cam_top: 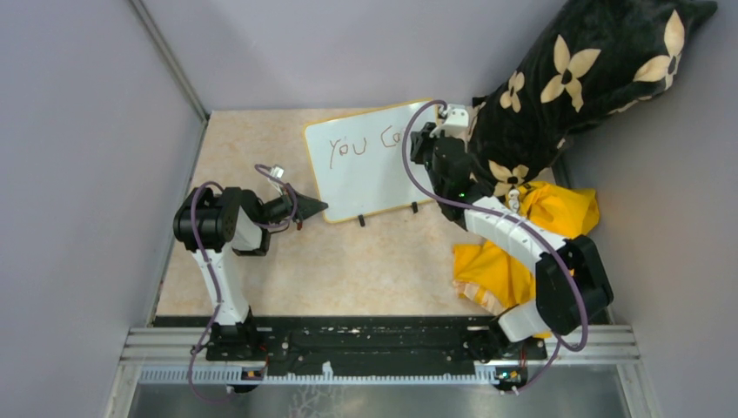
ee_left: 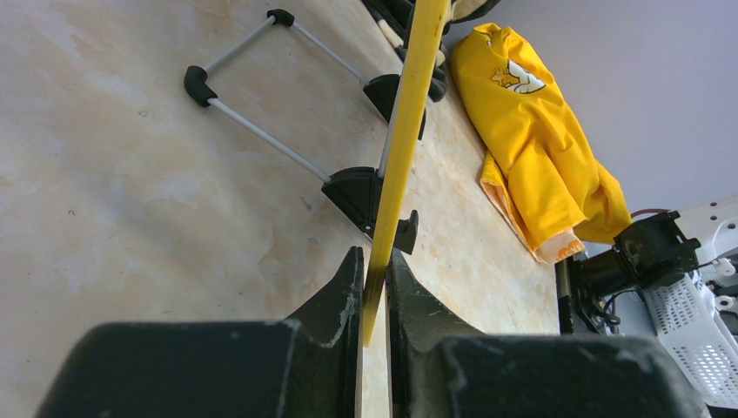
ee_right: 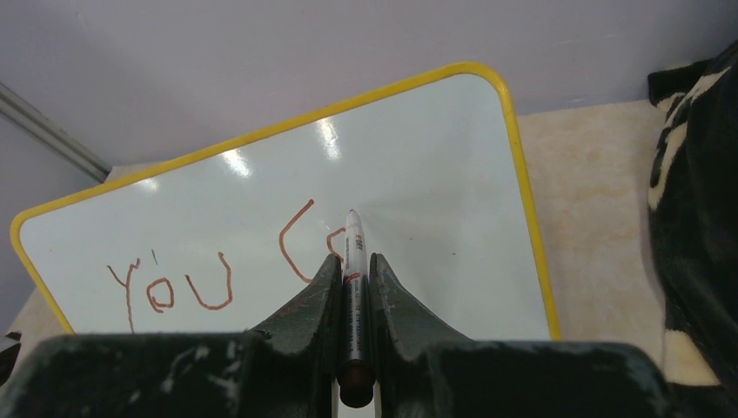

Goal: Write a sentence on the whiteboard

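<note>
Reddish-brown words on the whiteboard [cam_top: 370, 178]: the sentence [ee_right: 174, 287] is only begun.
"You" and a "C" with the start of one more letter are written; the rest is not yet done. The right gripper [ee_right: 352, 259] is closed on the marker [ee_right: 352, 235], tip at the board, which stands on the table [cam_top: 348, 270]; the left gripper [ee_left: 374, 261] pinches its yellow frame.

Even light, whiteboard [ee_right: 409, 183] glare, perhaps soft focus
</note>
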Available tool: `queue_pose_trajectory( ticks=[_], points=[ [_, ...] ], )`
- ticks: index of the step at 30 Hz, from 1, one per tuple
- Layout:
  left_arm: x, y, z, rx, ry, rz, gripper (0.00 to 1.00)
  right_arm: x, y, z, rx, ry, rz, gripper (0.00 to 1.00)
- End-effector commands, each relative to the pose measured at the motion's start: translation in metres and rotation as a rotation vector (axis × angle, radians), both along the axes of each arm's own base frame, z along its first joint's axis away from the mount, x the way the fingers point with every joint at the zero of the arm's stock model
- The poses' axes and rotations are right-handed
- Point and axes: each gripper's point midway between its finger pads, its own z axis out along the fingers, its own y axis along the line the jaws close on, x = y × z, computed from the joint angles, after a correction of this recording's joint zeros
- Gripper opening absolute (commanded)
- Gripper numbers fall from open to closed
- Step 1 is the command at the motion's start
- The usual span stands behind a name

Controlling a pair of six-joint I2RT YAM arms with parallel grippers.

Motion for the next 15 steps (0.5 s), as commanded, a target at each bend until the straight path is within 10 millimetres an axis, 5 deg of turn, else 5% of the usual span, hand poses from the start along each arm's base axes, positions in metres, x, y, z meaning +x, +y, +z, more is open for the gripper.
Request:
queue_pose_trajectory(
  ticks=[1,15],
  points=[
    [0.0,-0.002,0.003,-0.005,-0.034,-0.004,0.0,0.008,0.002,0.029,0.048,-0.066,-0.005,0.0],
    [0.0,-0.002,0.002,-0.005,-0.032,-0.004,0.0,0.009,-0.004,0.0,0.011,0.002,-0.029,0.0]
  ],
)
